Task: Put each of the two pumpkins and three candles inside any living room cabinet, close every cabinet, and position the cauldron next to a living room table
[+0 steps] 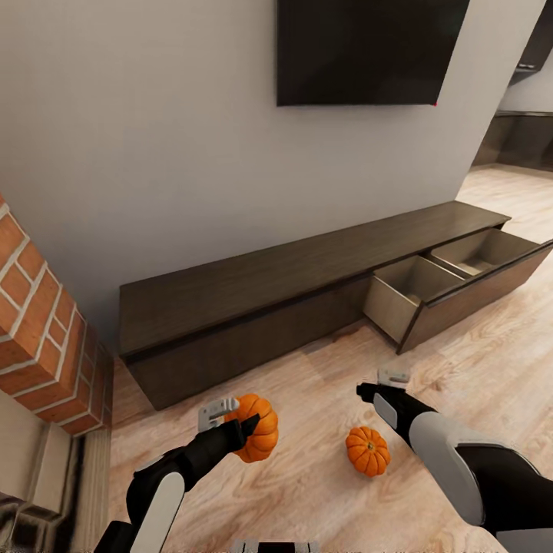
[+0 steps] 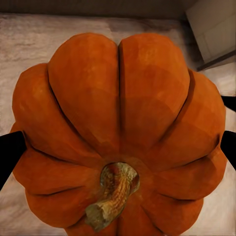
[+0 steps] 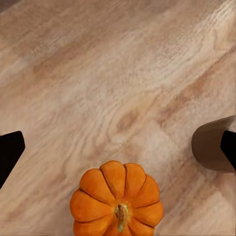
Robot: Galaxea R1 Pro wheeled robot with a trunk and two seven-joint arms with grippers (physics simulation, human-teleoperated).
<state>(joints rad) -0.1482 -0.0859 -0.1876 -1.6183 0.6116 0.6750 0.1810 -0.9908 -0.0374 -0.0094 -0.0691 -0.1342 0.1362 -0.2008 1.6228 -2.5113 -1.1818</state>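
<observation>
My left gripper (image 1: 244, 421) is shut on one orange ribbed pumpkin (image 1: 259, 428), held just above the wooden floor; in the left wrist view this pumpkin (image 2: 118, 118) sits between the black fingertips (image 2: 10, 152). The second pumpkin (image 1: 367, 451) stands upright on the floor, stem up. My right gripper (image 1: 374, 387) hovers open just beyond it, its fingers spread wide apart with that pumpkin (image 3: 116, 201) below them. The long dark brown cabinet (image 1: 276, 288) runs along the wall, and its right-hand drawer (image 1: 418, 292) is pulled out, showing two pale compartments. A brown cylinder, likely a candle, shows by the right fingertip; cauldron and table are out of view.
A red brick fireplace corner (image 1: 38, 338) juts in at the left. A dark TV (image 1: 369, 50) hangs on the grey wall above the cabinet. The open drawer's front (image 1: 491, 288) sticks out over the floor at the right. Beyond it a passage (image 1: 514, 184) leads to another room.
</observation>
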